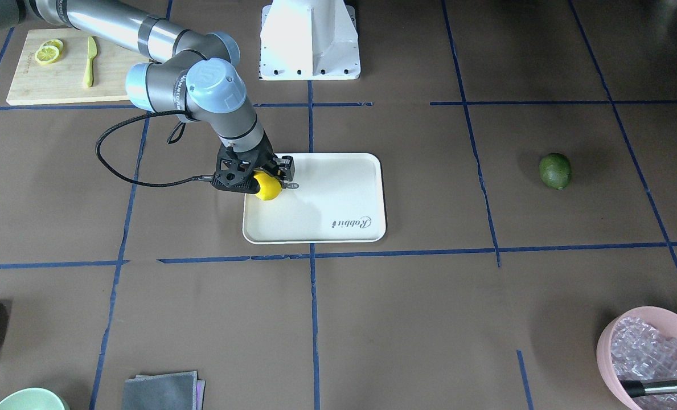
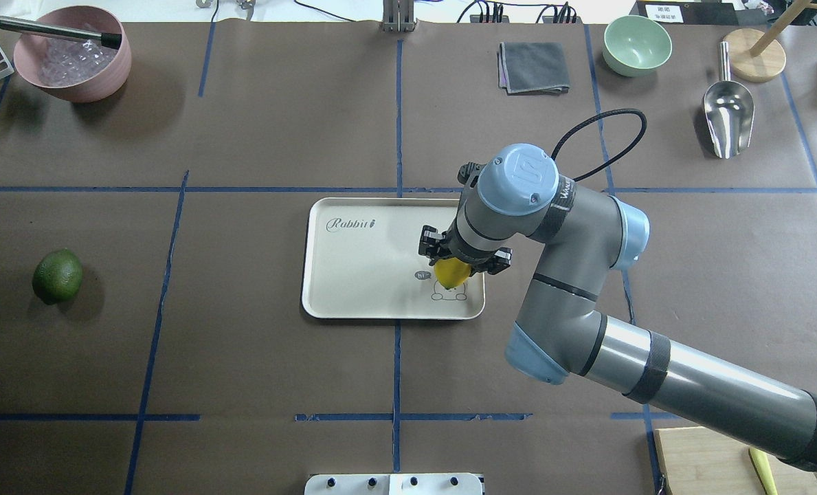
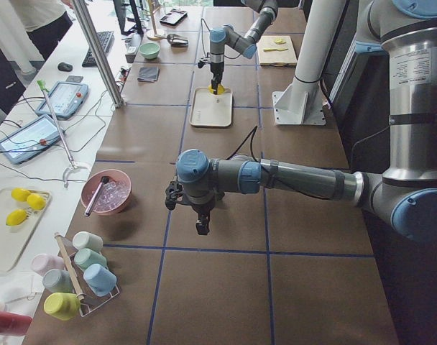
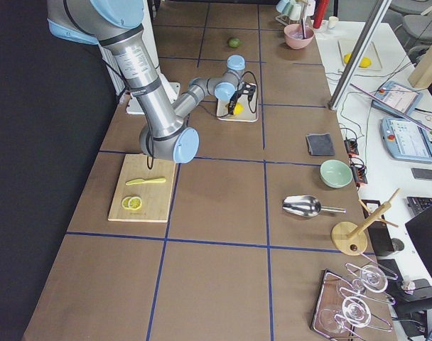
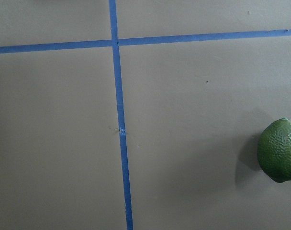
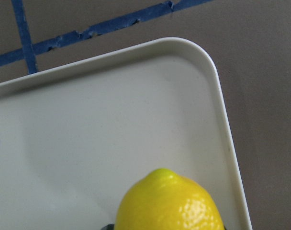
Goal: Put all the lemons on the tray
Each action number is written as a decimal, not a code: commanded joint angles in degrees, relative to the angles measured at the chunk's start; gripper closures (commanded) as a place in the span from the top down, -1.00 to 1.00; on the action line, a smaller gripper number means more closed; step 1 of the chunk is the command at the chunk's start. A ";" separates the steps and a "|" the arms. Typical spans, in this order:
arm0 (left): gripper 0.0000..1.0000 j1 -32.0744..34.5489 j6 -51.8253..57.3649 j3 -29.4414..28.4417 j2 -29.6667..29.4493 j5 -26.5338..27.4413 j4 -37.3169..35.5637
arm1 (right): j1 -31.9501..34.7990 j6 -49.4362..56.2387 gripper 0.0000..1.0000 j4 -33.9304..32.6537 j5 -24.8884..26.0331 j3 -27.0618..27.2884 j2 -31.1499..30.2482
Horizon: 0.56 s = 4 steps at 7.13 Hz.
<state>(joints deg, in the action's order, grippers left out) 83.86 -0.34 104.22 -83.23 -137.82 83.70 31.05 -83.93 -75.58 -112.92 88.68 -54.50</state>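
Right fingers (image 1: 286,168) grip the yellow lemon (image 1: 267,188) over the tray (image 1: 338,199) — close to a corner's rims. Green lemon (image 1: 555,171) lies well apart on open worktop (image 1: 406,319). Left fingers (image 3: 203,225) — empty; open or shut, cannot tell.

Green lemon (image 5: 281,150), yellow lemon (image 6: 169,203) partly beyond wrist views' edges.

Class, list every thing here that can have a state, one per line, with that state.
tray: flat on the table.
yellow lemon: gripped, over the tray's corner.
green lemon: loose on the table, off the tray.
right gripper: shut on the yellow lemon.
left gripper: above the table, open or shut unclear.
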 commanded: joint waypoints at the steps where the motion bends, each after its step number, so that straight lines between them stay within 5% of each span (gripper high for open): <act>1: 1.00 -1.41 -0.01 -0.24 0.00 -0.08 0.06 | -0.64 0.34 0.34 0.00 0.77 -1.23 0.62; 3: 1.00 -1.77 -0.01 -0.33 -0.09 -0.17 0.06 | -0.73 0.69 0.99 0.00 0.94 -1.14 0.71; 4: 1.00 -2.73 -1.40 -0.33 -0.26 -0.17 0.06 | -0.73 0.87 1.00 0.00 0.94 -0.97 0.97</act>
<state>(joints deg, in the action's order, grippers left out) 81.98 -0.67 103.92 -83.34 -137.95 83.74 30.36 -83.26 -75.59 -112.03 87.56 -53.77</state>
